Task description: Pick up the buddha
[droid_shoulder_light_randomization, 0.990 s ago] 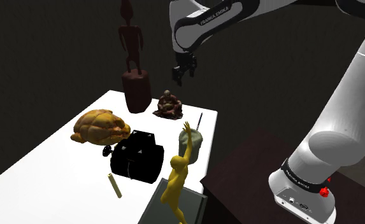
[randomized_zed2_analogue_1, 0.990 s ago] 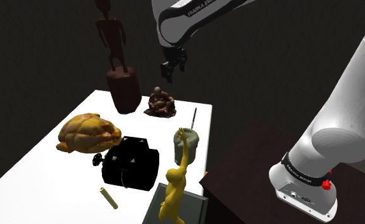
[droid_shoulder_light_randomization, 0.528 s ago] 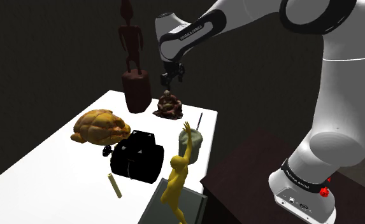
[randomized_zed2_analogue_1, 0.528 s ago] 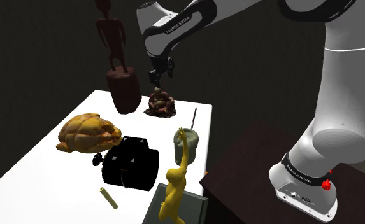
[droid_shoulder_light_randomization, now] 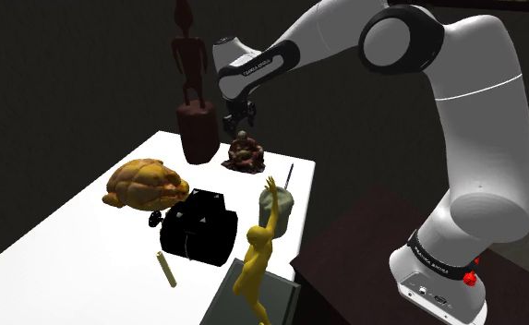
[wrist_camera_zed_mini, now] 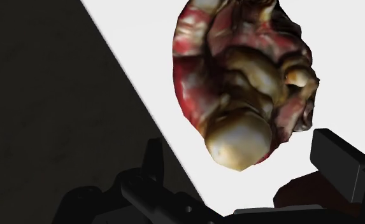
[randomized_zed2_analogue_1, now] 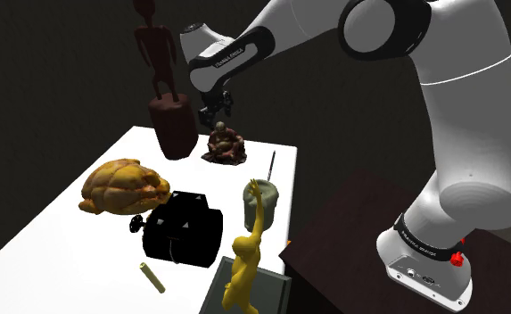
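Wrist view is showing the gripper (wrist_camera_zed_mini: 244,167) hanging wide open above the buddha (wrist_camera_zed_mini: 244,70), not touching it. The buddha is sitting at the table's (droid_shoulder_light_randomization: 68,249) far end, just beside a tall statue (droid_shoulder_light_randomization: 198,134). Judging by this, the approach is being made. The next move is calling for a straight descent, then closing around the figure.

The tool (droid_shoulder_light_randomization: 235,126) hovers just above the brown buddha (droid_shoulder_light_randomization: 245,152) figurine.

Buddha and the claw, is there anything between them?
Nothing. In the second exterior view the open claw hangs just above the buddha, with no other thing in the gap.
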You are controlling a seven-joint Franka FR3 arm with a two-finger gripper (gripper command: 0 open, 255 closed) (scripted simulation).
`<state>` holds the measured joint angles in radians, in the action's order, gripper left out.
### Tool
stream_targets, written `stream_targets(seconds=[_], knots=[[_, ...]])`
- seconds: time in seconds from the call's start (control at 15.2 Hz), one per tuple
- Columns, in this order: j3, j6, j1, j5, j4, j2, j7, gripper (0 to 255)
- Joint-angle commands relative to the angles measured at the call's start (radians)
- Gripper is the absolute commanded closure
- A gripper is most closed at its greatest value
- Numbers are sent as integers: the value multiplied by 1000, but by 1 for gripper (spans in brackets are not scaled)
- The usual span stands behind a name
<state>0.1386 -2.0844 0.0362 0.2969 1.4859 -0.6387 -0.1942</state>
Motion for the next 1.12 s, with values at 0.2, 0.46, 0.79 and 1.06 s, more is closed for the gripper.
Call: stream_targets(seconds=[0.2, 0.46, 0.79, 1.06], knots=[[-6, -52, 2, 10, 12, -41, -13, 0], [-7, -54, 2, 11, 14, -41, -14, 255], [-6, -54, 2, 11, 15, -41, -14, 255], [-5, -43, 2, 9, 10, -34, -11, 255]])
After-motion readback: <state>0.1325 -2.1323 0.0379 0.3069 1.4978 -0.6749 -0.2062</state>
